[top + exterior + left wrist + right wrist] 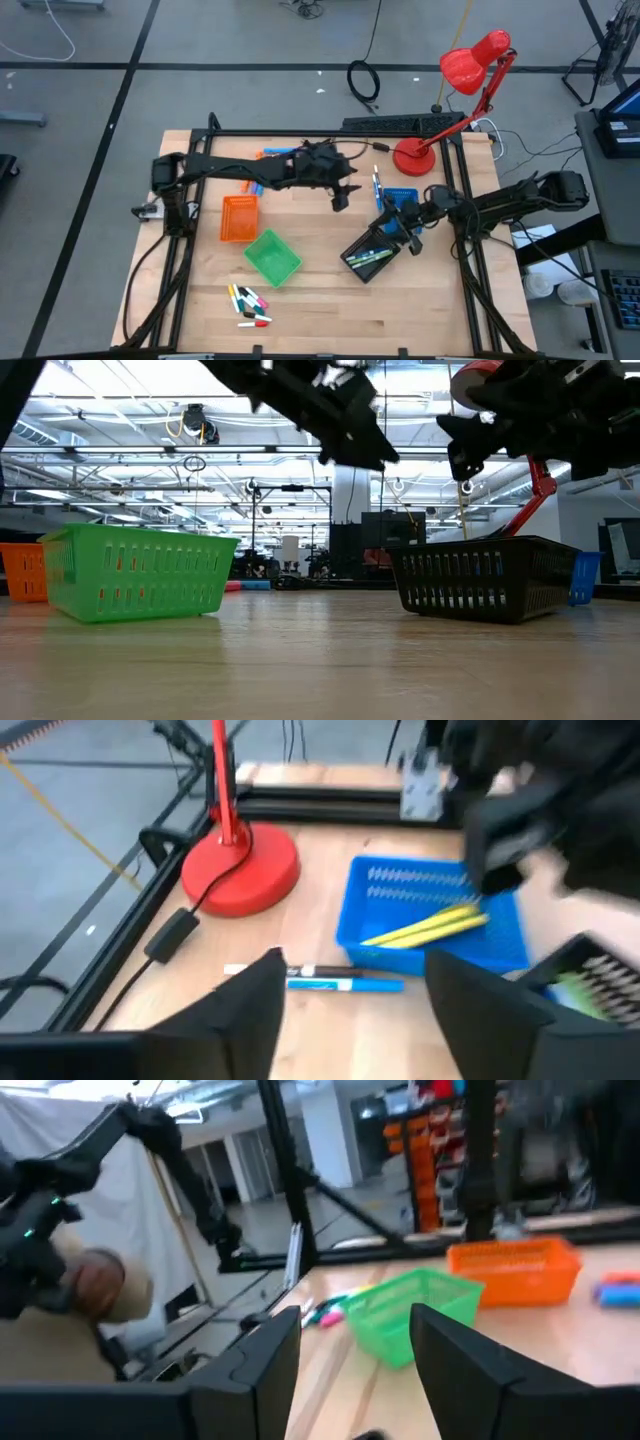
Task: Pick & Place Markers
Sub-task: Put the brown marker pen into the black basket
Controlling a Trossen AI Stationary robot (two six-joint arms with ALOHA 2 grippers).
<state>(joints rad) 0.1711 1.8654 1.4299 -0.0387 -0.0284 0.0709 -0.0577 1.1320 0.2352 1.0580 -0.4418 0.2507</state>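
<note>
Your left gripper [341, 196] hangs above the centre of the table in the high view, fingers spread wide with nothing between them. In its wrist view the blue marker [345, 982] lies flat on the wood just beyond the two dark fingers [250, 1010], beside the blue tray [500, 935], which already holds yellow-green markers [430, 925].

That blue marker looks like your next pick. Line the fingers across its barrel, not along it, and come straight down so one fingertip does not nudge it against the tray wall. Close near the middle so it does not tip when lifted. Mind the red lamp base [240, 868] and its black cable [175, 932], both close on the far side.

The left arm reaches from the left edge of the high view towards the middle, wrist angled down.

Your right gripper [408, 238] sits right of centre, over the gap between the blue tray and the black tray [372, 255], which holds green markers. Its fingers stand apart and empty in its wrist view. The right arm stretches in from the right edge, held well above the table.

More markers wait elsewhere: a mixed-colour cluster [248, 305] at lower left, below the green tray [272, 257], and orange and blue ones [270, 155] at upper centre, partly under the left arm. The orange tray [238, 218] sits left of centre.
</note>
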